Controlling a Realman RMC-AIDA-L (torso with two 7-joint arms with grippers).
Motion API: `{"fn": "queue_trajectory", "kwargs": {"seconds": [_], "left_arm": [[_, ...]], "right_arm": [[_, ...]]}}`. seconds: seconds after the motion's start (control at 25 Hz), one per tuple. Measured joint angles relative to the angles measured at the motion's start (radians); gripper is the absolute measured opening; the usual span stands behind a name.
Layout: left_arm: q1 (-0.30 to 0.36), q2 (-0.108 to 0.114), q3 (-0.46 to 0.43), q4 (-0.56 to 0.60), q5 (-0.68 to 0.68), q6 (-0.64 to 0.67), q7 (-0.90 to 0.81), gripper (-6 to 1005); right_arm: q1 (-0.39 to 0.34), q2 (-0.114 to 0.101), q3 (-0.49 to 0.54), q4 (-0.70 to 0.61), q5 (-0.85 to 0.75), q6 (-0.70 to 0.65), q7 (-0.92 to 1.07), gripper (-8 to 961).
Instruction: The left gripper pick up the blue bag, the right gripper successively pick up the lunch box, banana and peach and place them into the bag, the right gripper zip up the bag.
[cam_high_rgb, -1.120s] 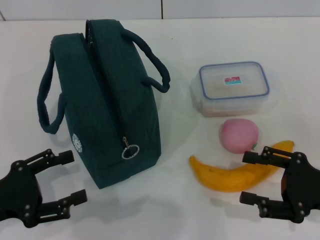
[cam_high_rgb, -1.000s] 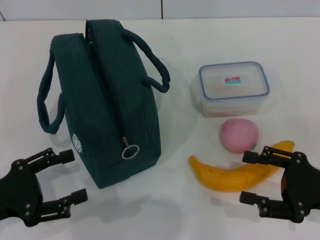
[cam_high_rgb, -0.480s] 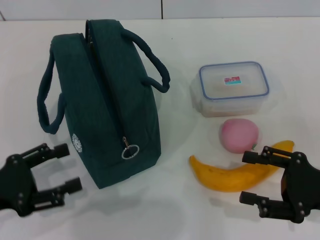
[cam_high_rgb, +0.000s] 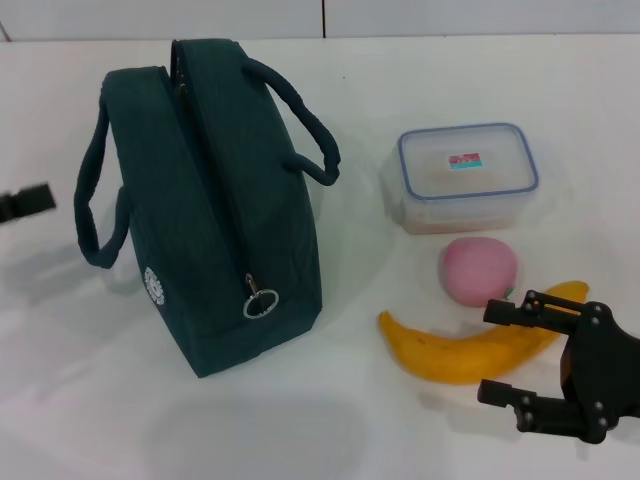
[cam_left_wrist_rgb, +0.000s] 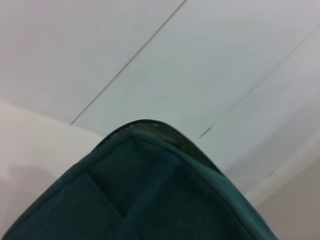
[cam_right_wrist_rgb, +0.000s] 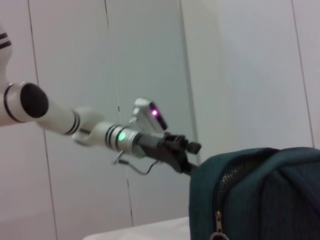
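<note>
The blue bag stands upright on the desk, unzipped, with the left gripper just beside its handle; that gripper is open. The right gripper hovers spread wide over the banana, near the peach and lunch box.

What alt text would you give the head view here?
A large dark teal fabric bag stands unzipped on a white table, with a clear blue-rimmed lunch box, round pink peach and curved yellow banana beside it. The black right gripper waits open near the banana; the left gripper barely shows at the frame edge.
</note>
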Motion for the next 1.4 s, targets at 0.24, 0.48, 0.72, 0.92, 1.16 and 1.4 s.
{"fn": "queue_trajectory", "kwargs": {"seconds": [0.24, 0.48, 0.72, 0.92, 1.16, 1.4], "left_arm": [[-0.147, -0.003, 0.025, 0.207, 0.176, -0.014, -0.361, 882], [-0.231, -0.001, 0.179, 0.339, 0.199, -0.013, -0.579, 880], [-0.293, -0.011, 0.216, 0.344, 0.296, -0.036, -0.63, 881], [-0.308, -0.023, 0.223, 0.34, 0.329, -0.051, -0.635, 881], [-0.312, -0.032, 0.282, 0.343, 0.34, -0.081, -0.642, 869], [-0.308, -0.037, 0.282, 0.336, 0.316, -0.099, -0.589, 774]], "right_arm": [[0.0, 0.0, 0.003, 0.0, 0.0, 0.016, 0.001, 725], [0.0, 0.0, 0.004, 0.0, 0.001, 0.018, 0.001, 725], [0.001, 0.0, 0.004, 0.0, 0.014, 0.019, 0.002, 725], [0.004, 0.0, 0.004, 0.0, 0.014, 0.019, 0.003, 724], [0.004, 0.0, 0.004, 0.001, 0.032, 0.018, 0.007, 724], [0.0, -0.001, 0.005, 0.002, 0.054, 0.016, 0.039, 724]]}}
